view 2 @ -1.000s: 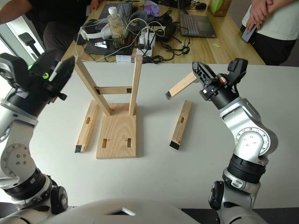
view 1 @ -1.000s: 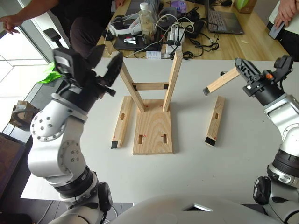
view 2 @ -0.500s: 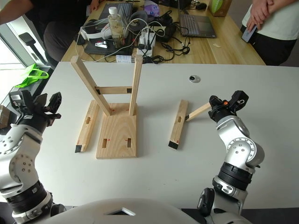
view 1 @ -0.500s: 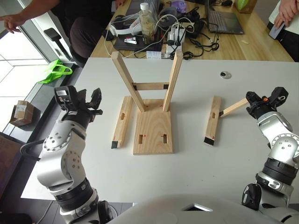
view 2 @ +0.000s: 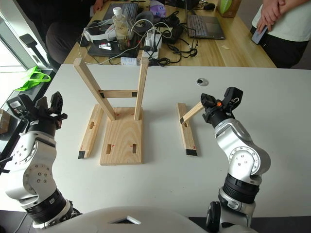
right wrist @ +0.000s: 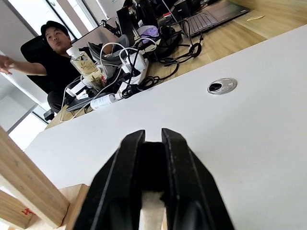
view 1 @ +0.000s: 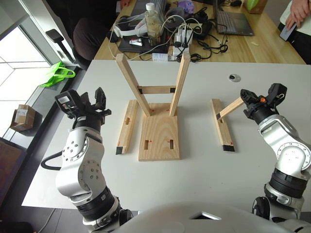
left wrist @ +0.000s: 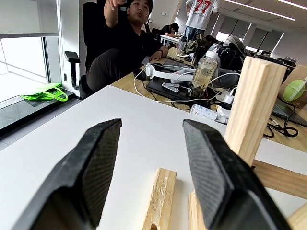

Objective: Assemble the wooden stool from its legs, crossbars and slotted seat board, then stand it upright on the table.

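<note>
The seat board (view 1: 159, 132) lies flat on the white tabletop (view 1: 194, 170). Two legs stand in its far slots. The one on the board's left side (view 1: 132, 85) leans outward, and the one on its right side (view 1: 180, 82) is closer to upright. A crossbar (view 1: 156, 90) joins them about halfway up. The board's two near slots are open.

A third leg (view 1: 125, 127) lies flat just beside the board's left edge and parallel to it, with a dark near end. A fourth leg (view 1: 222, 124) lies flat well to the board's right, slightly angled.

The right gripper (view 1: 246, 98) hangs farther right of the board than the fourth leg. Its fingers are clamped on one end of a loose bar (view 1: 230, 108). The bar slants down toward the board, and its dark free end is over the far part of the fourth leg. I cannot tell whether it touches.

The left gripper (view 1: 87, 99) hovers above the tabletop to the board's left, beyond the third leg. Its fingers are partly open and hold nothing.

Behind the board, across the tabletop's far edge, a bottle (view 1: 152, 22) stands on a wooden desk (view 1: 262, 46).
</note>
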